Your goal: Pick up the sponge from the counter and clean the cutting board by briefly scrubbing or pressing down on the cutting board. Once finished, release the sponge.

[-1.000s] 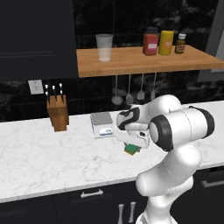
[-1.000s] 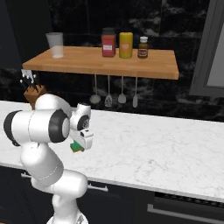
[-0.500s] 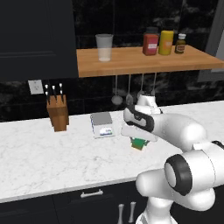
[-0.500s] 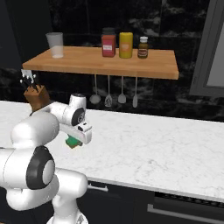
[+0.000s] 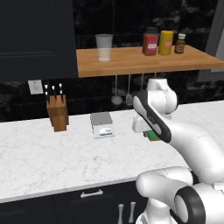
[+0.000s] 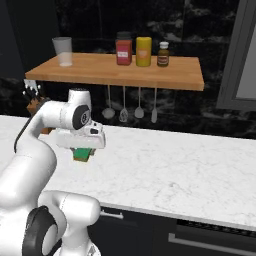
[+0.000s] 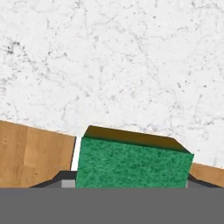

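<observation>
- Marble tabletop [image 6: 165,165]: knife block [image 5: 57,114] and scale [image 5: 102,125] are set at the back.
- Sponge [image 7: 131,164]: grasped by the gripper [image 6: 83,152], held above the tabletop.
- Board [image 7: 30,155]: seen beneath the sponge.

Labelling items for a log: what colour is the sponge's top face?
Green, over a yellow-brown layer; the sponge shows best in the hand view.

A rendered home kitchen: a long white marble counter [image 5: 52,162] over dark cabinet fronts [image 5: 78,205], a wooden knife block [image 5: 57,114], hanging ladles and spoons [image 6: 131,104], and a wooden wall shelf [image 6: 115,70] holding a glass [image 5: 104,47] and condiment jars [image 6: 142,51].
</observation>
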